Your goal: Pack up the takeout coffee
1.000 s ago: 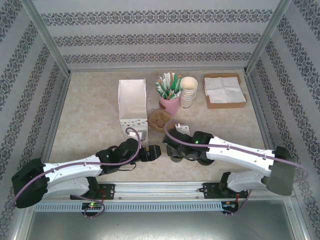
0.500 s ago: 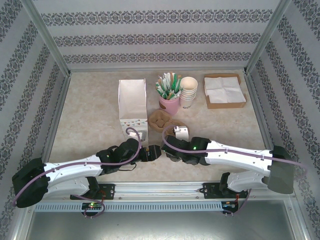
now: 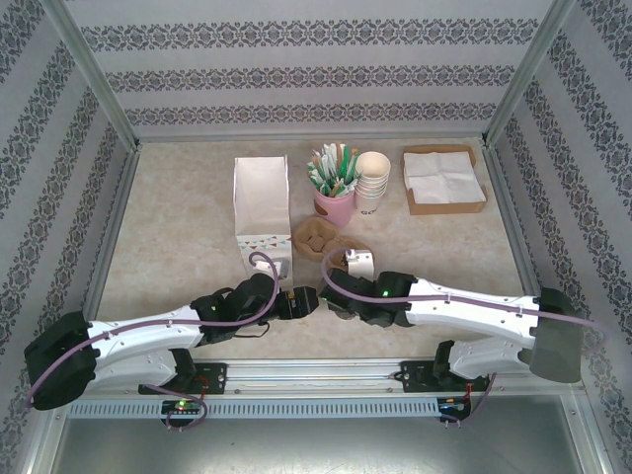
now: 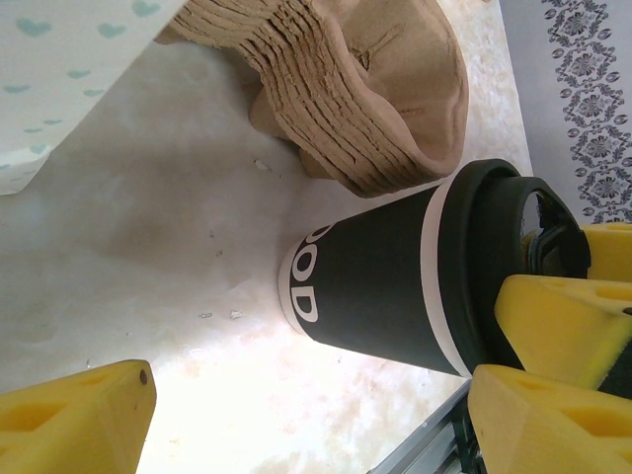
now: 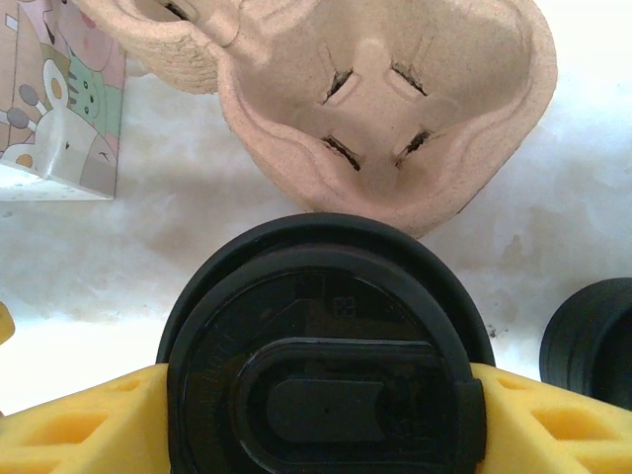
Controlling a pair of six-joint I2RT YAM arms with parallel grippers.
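The black takeout coffee cup (image 4: 385,267), with a white band and a black lid (image 5: 321,365), stands upright near the table's front. My right gripper (image 5: 321,400) is shut on it, a yellow pad (image 5: 69,425) pressing each side of the lid. In the top view the right gripper (image 3: 338,299) covers the cup. My left gripper (image 3: 304,299) sits just left of it, open, and the left gripper (image 4: 306,415) has bare table between its yellow fingers (image 4: 69,415). The brown pulp cup carrier (image 5: 385,109) lies directly beyond the cup, its socket facing up.
A white paper bag (image 3: 262,202) stands behind the left gripper, left of the cup carrier (image 3: 318,237). Farther back are a pink cup of stirrers (image 3: 334,202), stacked paper cups (image 3: 372,183) and a napkin box (image 3: 444,178). The metal front rail (image 4: 425,454) runs close by the cup.
My right wrist has shifted a little left and forward with the cup, closer to the left gripper. The left arm has barely moved.
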